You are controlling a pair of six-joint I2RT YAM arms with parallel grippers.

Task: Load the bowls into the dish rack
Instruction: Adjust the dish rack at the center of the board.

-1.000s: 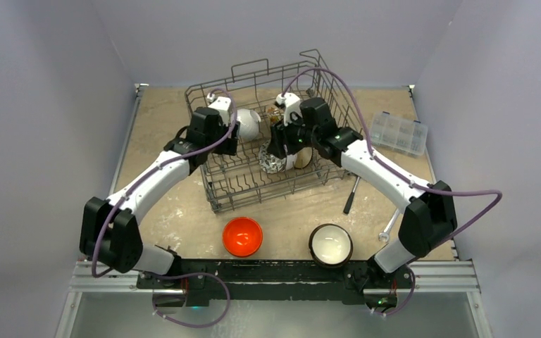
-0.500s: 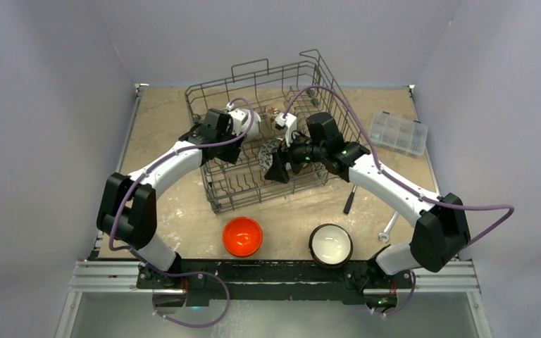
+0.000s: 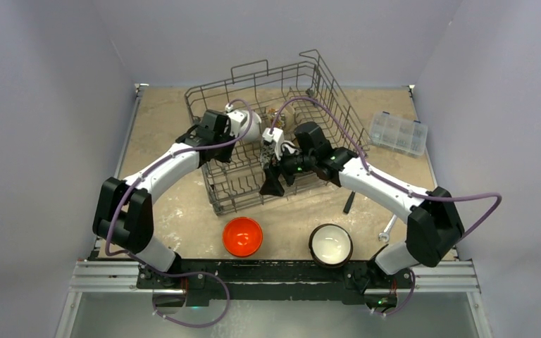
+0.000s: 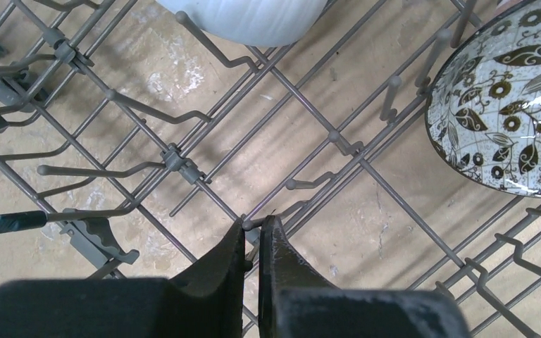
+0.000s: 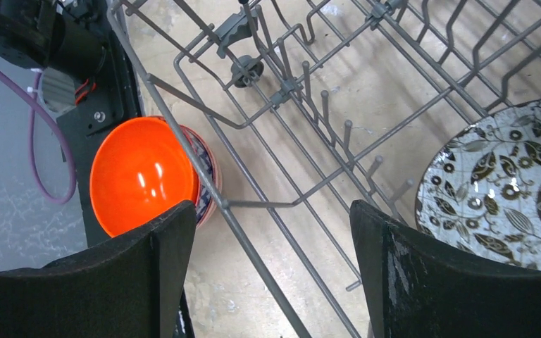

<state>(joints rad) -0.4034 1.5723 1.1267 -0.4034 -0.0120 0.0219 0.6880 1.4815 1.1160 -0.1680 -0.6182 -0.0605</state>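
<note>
Left pincer (image 4: pixel 252 229) closed | right pincer (image 5: pixel 271 218) spread | dish rack (image 4: pixel 303 102): 3 bowls (image 4: pixel 507 105) | table (image 3: pixel 176 211): 1 orange bowl (image 3: pixel 243 236), 1 dark bowl (image 3: pixel 330 244)

Two bowls (image 3: pixel 243 236) before dish rack (image 3: pixel 236 184)

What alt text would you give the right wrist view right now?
The right tool, open and empty, hangs over the near edge of the dish rack. An orange bowl sits outside the rack at left; a leaf-patterned bowl rests inside it at right.
</note>
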